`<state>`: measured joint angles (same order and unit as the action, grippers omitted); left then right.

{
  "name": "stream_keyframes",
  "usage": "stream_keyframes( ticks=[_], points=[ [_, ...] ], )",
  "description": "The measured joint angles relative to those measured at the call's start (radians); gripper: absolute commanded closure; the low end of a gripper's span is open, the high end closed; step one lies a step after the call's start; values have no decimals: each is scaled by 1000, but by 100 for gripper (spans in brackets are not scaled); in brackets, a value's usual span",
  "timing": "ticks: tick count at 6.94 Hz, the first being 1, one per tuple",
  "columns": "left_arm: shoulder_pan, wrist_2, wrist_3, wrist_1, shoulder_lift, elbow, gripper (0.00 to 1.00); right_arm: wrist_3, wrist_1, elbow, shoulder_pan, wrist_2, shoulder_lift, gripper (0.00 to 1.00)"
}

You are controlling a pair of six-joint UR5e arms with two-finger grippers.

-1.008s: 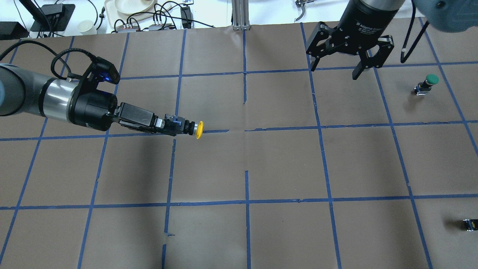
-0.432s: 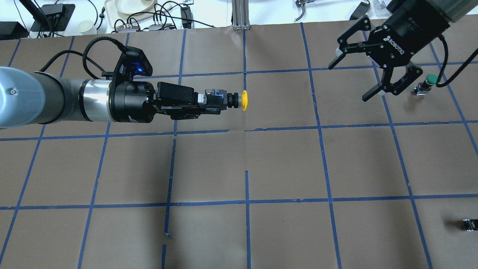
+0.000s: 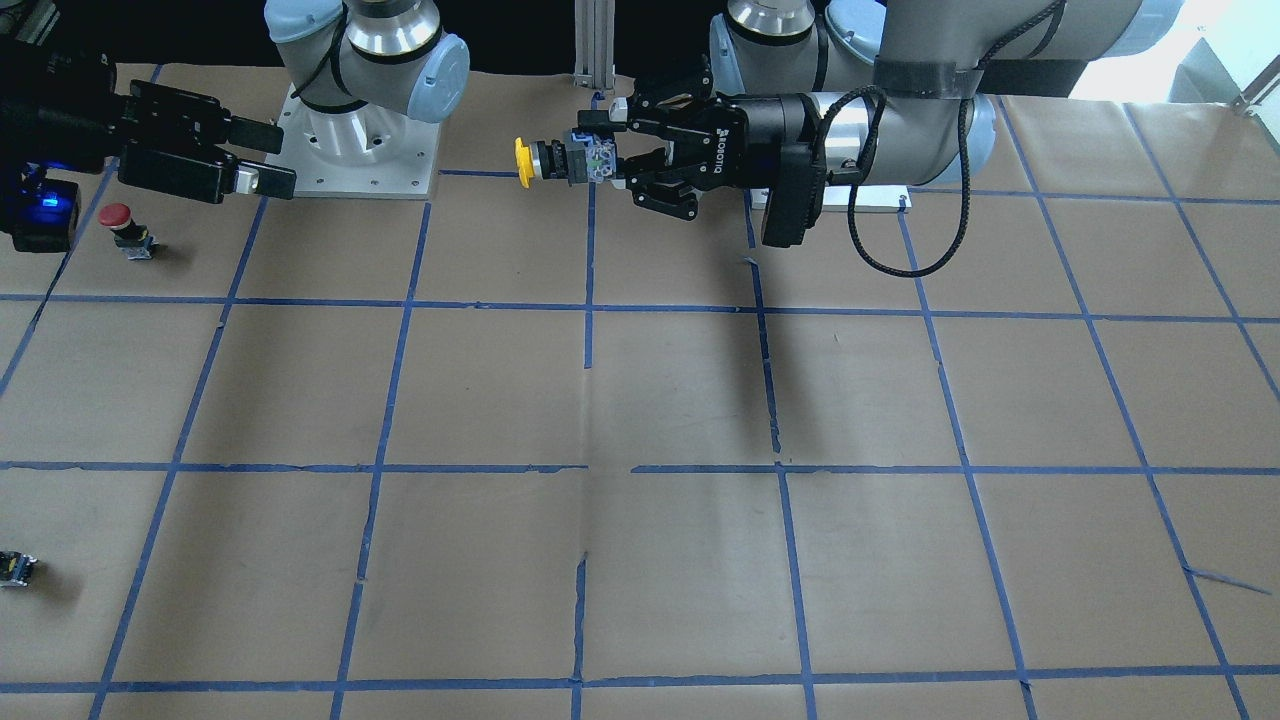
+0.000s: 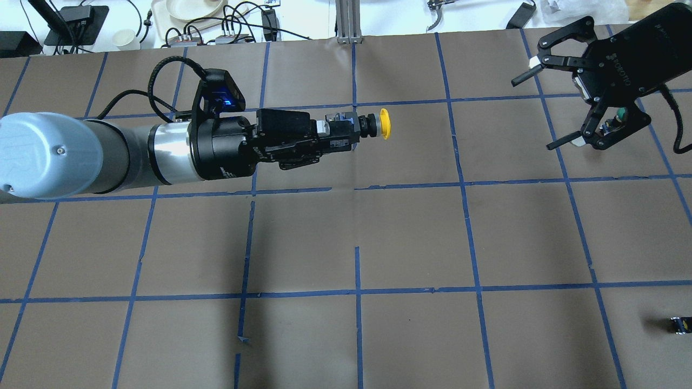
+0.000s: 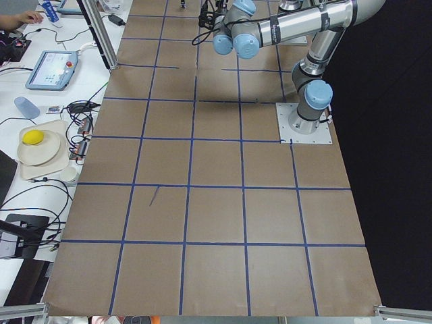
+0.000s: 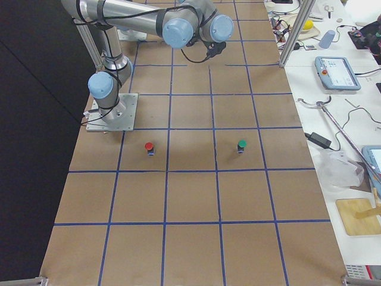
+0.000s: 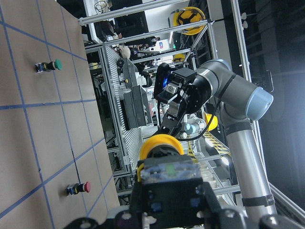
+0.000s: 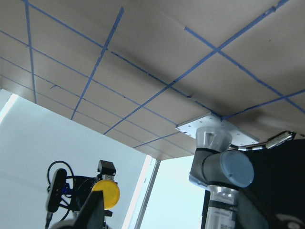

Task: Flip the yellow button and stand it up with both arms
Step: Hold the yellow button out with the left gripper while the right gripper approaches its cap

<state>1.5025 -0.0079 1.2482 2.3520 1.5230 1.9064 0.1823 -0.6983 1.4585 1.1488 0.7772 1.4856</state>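
Note:
The yellow button (image 4: 384, 123) is held sideways in the air, its yellow cap pointing towards the right arm. My left gripper (image 4: 341, 131) is shut on its black body; it also shows in the front view (image 3: 598, 158) with the yellow button (image 3: 522, 161) at its tip. In the left wrist view the yellow button (image 7: 161, 144) sits between the fingers. My right gripper (image 4: 534, 114) is open and empty, well apart from the button, and it also shows in the front view (image 3: 272, 157). The right wrist view shows the yellow button (image 8: 106, 194) far off.
A green-capped button (image 4: 623, 114) stands on the table just behind my right gripper. A red-capped button (image 3: 117, 216) stands below that gripper in the front view. A tiny dark part (image 4: 680, 324) lies at the near right edge. Brown paper with blue tape lines (image 4: 357, 243) covers the table.
My left arm has carried the yellow button farther from the robot and towards the table's middle. My right gripper has swung out to the right and turned its open jaws sideways.

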Motion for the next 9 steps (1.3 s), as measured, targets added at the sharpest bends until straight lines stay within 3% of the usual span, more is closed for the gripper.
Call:
stream_keyframes(
  ticks=[4, 7, 9],
  points=[
    [36, -56, -1, 40, -8, 6, 81, 6, 104, 27, 142, -258, 9, 1],
    [37, -65, -1, 43, -9, 5, 81, 9, 71, 45, 270, -302, 4, 1],
    [38, -67, 0, 43, -9, 5, 80, 6, 22, 74, 295, -294, -1, 10]
  ],
)
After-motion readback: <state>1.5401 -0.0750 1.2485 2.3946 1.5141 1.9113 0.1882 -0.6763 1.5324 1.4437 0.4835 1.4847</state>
